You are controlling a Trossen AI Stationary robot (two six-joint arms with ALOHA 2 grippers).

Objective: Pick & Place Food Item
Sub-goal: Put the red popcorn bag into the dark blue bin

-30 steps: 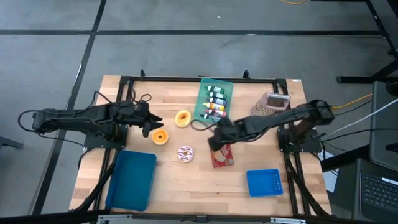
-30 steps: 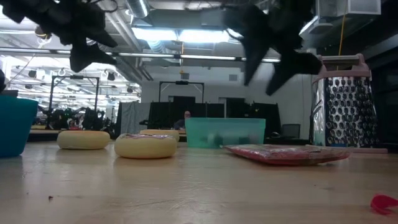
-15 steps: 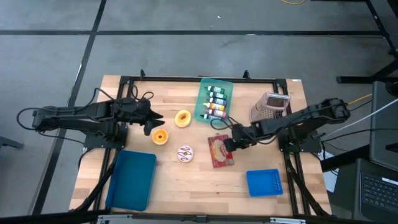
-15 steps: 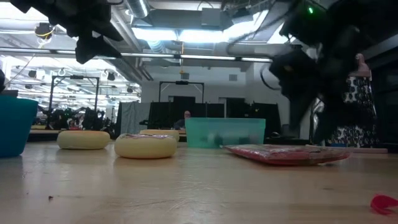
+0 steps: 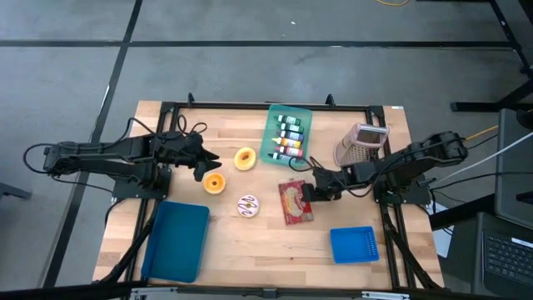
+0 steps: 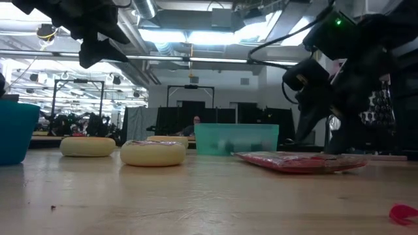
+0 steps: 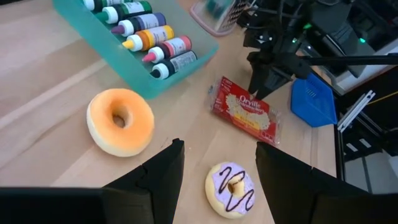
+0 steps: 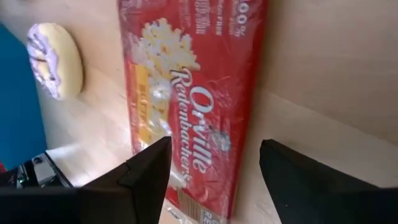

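A red popcorn packet [image 5: 294, 206] lies flat on the wooden table, and its label shows in the right wrist view [image 8: 193, 106]. My right gripper [image 5: 311, 193] [image 8: 214, 180] is open, low over the packet's right side. Its fingers stand on either side of the packet's end, and I see no touch. Three donuts lie on the table: a yellow-orange one [image 5: 244, 158], an orange one [image 5: 214, 184] and a purple-iced one [image 5: 248, 206] [image 7: 233, 186]. My left gripper [image 5: 204, 162] [image 7: 217, 180] hangs open above the donuts, clear of them.
A teal tray of paint bottles [image 5: 287, 136] and a metal grater [image 5: 362, 142] stand at the far side. A large blue tray [image 5: 176, 242] lies near left and a small blue bin [image 5: 354, 244] near right. Bare wood lies between them.
My right gripper has sunk from high above the packet to just over it. It has drawn toward the table's right edge, and its wrist has rolled and tipped more steeply down. The packet and the donuts have stayed in place.
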